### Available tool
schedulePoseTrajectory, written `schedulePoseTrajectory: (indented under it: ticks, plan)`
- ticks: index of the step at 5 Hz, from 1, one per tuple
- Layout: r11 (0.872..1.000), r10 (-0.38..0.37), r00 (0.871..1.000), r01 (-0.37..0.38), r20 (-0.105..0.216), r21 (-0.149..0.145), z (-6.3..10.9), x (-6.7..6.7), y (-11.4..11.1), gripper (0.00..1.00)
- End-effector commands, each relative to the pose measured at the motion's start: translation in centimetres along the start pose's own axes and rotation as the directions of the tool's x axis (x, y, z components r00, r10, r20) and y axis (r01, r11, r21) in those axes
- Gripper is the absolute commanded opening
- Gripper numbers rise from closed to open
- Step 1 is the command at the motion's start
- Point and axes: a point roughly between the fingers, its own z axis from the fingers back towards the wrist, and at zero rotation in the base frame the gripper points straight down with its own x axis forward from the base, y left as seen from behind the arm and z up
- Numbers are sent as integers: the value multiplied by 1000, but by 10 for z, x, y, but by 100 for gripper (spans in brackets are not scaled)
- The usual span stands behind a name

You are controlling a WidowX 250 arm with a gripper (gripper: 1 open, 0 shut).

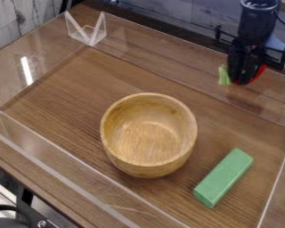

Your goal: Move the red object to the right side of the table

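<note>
At the middle of the brown wood-grain table (74, 98) with its low clear acrylic walls we see a round wooden bowl (149, 134), and just beyond the bowl's right side, nearer the camera, a green rectangular block (223, 177) lies flat on the wood. Farther right and well behind the bowl, we find the black gripper (244, 77) pointing down with its jaws pinching the small glossy red ball-shaped toy fruit (239, 75). The fruit sits between the fingers, its green leafy bit poking out on the left, apparently lifted off the tabletop.
</note>
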Motion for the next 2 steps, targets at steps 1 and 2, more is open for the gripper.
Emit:
schedulePoseTrajectory:
  ticks: [1,2]
  plan:
    - [999,-50,999,51,20,-10,-2,2,-17,0]
    - [996,-84,996,84,-12,-17,-26,-6,-26,0]
